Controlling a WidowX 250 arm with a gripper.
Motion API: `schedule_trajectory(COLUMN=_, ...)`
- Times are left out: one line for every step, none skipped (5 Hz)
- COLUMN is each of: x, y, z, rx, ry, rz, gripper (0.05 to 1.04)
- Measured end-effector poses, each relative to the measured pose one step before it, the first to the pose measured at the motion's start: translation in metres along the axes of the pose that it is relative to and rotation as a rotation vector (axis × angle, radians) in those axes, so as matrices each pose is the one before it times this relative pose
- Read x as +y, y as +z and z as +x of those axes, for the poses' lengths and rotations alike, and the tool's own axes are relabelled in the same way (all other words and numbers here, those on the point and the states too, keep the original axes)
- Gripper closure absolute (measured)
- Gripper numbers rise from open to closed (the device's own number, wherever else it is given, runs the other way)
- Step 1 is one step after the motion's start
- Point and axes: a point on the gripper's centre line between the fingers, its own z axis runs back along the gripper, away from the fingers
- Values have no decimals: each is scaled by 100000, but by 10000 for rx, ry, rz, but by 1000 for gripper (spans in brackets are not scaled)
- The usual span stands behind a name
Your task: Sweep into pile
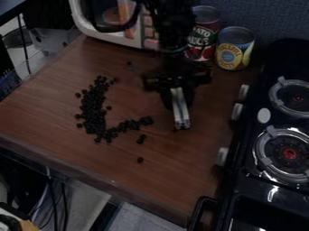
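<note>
Stove (273,122) beside the claw (181,116), opening and grip unclear; gathering seems in hand, loose beads (141,139) needing sweeping heapward.

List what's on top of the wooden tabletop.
Small dark pieces in a bent band, plus a few strays; a red-labelled can, a yellow-labelled can and a white appliance along the back. The gripper covers part of the wooden tabletop; can't tell what's there.
</note>
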Motion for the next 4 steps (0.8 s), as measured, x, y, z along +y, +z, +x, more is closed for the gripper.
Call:
schedule_trajectory(x=-758, y=-337, z=-768, rx=32, ry=-74, rz=-9, gripper=696)
schedule_trajectory(x=-76, y=-259, z=-314, rx=5, ry=-23, rz=35, gripper=696)
schedule_trajectory(x=670, y=-1158, z=-449, rx=101, ry=67, rz=250, gripper=696)
schedule_trajectory(x=269, y=-334, z=-4, rx=-168, ry=71, rz=9, gripper=696)
